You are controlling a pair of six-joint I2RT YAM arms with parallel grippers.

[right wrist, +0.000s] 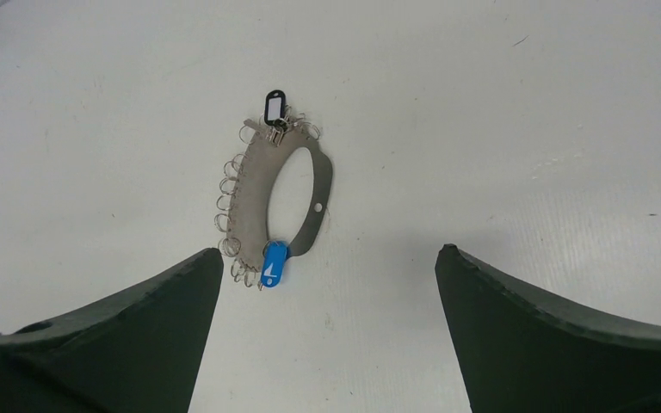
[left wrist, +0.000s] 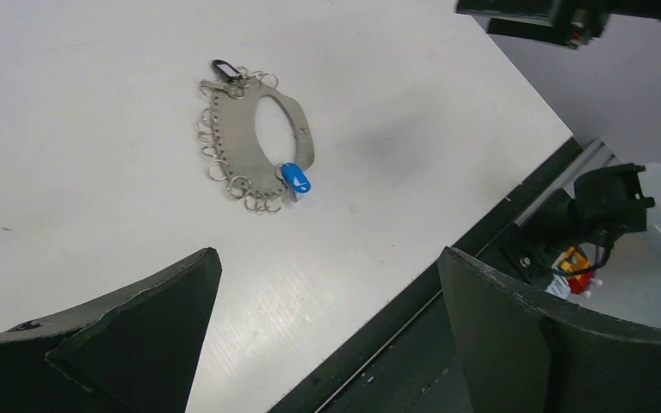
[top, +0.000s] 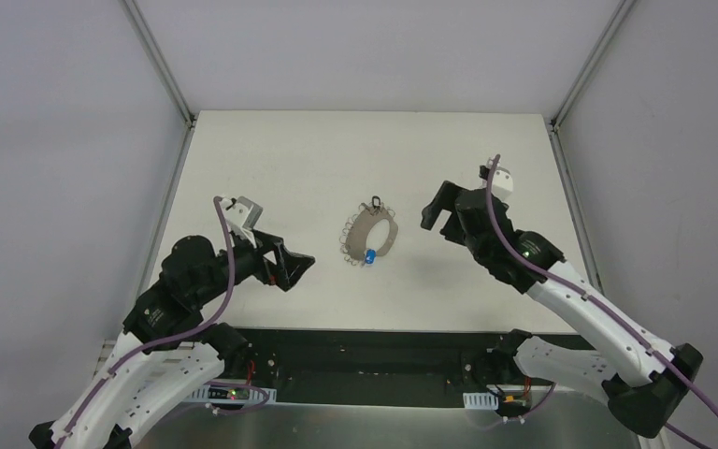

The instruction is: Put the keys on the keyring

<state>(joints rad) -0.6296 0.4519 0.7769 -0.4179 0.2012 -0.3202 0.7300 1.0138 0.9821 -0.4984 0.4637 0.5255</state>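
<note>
Keyring; one black key, one blue key

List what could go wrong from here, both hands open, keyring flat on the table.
1. The keyring lies flat on the table; the open left hand or right hand may scrape the surface or slip off its thin edge.
2. The blue-headed key touches the keyring's end and is tiny beside the hands; a pinch may catch both.
3. The small rings crowd one edge; a snag could drag everything.
</note>
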